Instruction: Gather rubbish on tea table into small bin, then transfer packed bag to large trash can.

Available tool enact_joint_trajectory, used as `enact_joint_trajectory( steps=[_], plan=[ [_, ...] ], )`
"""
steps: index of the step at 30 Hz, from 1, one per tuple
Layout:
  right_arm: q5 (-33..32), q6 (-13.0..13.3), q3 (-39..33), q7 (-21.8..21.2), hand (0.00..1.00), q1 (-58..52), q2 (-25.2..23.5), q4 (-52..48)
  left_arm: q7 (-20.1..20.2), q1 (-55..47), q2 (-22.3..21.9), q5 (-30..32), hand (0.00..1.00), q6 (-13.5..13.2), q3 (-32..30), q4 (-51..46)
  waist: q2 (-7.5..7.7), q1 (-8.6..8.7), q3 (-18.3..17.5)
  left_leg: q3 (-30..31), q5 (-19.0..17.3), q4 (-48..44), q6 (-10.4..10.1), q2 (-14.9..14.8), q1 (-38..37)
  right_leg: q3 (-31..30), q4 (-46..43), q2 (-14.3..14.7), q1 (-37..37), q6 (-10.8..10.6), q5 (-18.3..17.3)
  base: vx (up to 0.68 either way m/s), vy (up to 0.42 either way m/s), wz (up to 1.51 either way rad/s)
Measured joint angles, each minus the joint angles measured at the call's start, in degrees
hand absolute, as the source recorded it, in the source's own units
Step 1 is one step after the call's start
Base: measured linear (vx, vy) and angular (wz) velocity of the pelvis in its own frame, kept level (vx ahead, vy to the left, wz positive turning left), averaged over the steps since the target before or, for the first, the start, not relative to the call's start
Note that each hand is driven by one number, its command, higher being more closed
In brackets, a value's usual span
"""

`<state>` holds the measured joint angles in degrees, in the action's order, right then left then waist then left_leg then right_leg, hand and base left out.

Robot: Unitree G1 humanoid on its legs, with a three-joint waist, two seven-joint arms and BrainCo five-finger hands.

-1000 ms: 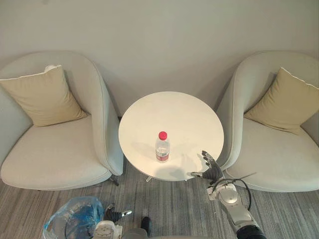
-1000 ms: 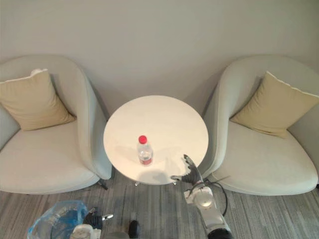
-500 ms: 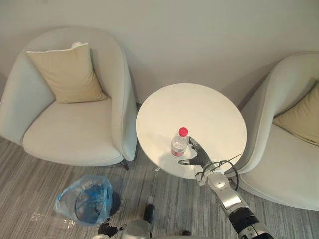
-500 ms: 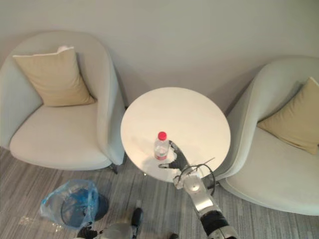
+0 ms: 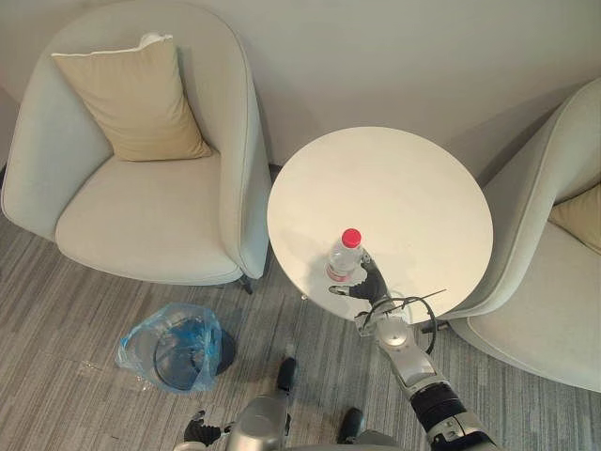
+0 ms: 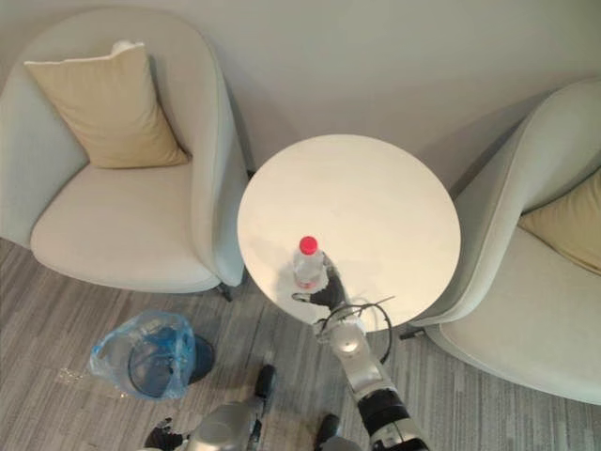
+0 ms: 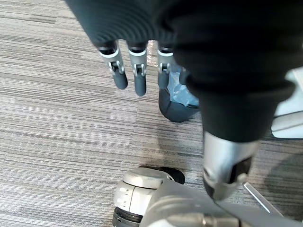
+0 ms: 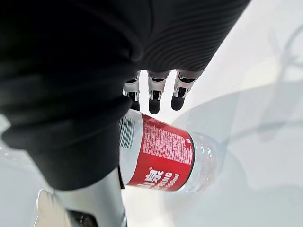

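The right hand (image 5: 369, 285) reaches over the near edge of the round white tea table (image 5: 404, 197) with its fingers (image 8: 155, 97) straight and set apart from the thumb, released and gripping nothing. The clear plastic water bottle with a red cap and red label (image 5: 344, 259) stands upright on the table just left of this hand, in the gap between fingers and thumb. In the right wrist view its label lies close under the fingers, but I cannot tell whether they touch it. The left hand (image 7: 138, 78) hangs low with straight, relaxed fingers over the grey striped carpet (image 7: 57, 127), holding nothing. Just past its fingertips, on the floor, sits the small round bin lined with a blue-tinted clear plastic bag (image 5: 176, 346), well to the left of the right hand. A pale grey armchair (image 5: 141, 216) with a beige cushion (image 5: 131, 99) stands beyond the bin, and a second pale armchair (image 5: 545, 301) stands to the right of the right hand.
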<state>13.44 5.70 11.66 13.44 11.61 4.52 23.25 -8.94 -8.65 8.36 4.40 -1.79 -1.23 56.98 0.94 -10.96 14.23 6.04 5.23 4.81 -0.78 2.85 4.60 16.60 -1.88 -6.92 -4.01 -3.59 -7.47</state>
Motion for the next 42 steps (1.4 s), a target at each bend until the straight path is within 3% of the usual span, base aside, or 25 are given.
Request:
enact_joint_trajectory(
  steps=[14, 15, 28, 34, 42],
  plan=[
    [-3.05, -0.03, -0.13, 1.24, 0.00, 3.25, -0.05, 0.75, -0.83, 0.00, -0.27, -1.23, 0.00, -0.07, 1.21, -0.33, -1.76, -1.57, 1.57, 2.15, 0.48, -0.09, -0.07, 0.38, 0.88, 1.99, -0.13, -0.01, -0.05, -0.05, -0.07, -0.02, -0.008, 0.07],
    [-3.32, -0.03, -0.13, 1.24, 1.00, 3.54, -0.05, 0.90, -0.83, 0.00, -0.28, -1.23, 0.00, -0.07, 1.21, -0.32, -1.77, -1.64, 1.58, 2.26, 0.49, -0.11, -0.07, 0.40, 0.95, 2.05, -0.13, -0.01, -0.04, -0.05, -0.07, -0.01, -0.006, 0.14],
    [-7.33, -0.07, -0.38, 3.50, 1.00, 8.51, -2.22, 4.56, -0.87, 0.00, -0.69, -2.32, 0.00, -0.10, 1.19, -0.29, -2.44, -3.39, 2.64, 3.62, 0.50, -1.08, -0.08, 0.60, 1.86, 3.27, -0.14, -0.11, -0.21, -0.03, -0.08, -0.02, 0.000, 0.06],
    [-9.13, 0.02, -0.90, 2.16, 1.00, 3.71, -1.66, -2.33, -0.76, -0.01, -0.66, -2.17, 0.00, 0.01, 1.19, -0.30, -2.42, -2.86, 2.63, 2.20, 0.43, -1.07, -0.06, 0.35, 0.98, 1.34, -0.67, -0.33, -0.21, -0.05, -0.07, -0.02, 0.010, -0.12],
    [-9.58, 0.47, -1.47, -2.36, 1.00, -6.97, 0.57, -13.13, 0.69, -0.10, 0.03, -0.87, 0.00, 0.61, 3.09, 0.01, -1.99, -0.48, 1.64, -0.71, 0.45, 0.12, -0.09, -0.20, -2.06, -2.08, -0.81, -0.41, -1.21, -0.65, -0.23, -0.05, 0.005, -0.21]
  ],
)
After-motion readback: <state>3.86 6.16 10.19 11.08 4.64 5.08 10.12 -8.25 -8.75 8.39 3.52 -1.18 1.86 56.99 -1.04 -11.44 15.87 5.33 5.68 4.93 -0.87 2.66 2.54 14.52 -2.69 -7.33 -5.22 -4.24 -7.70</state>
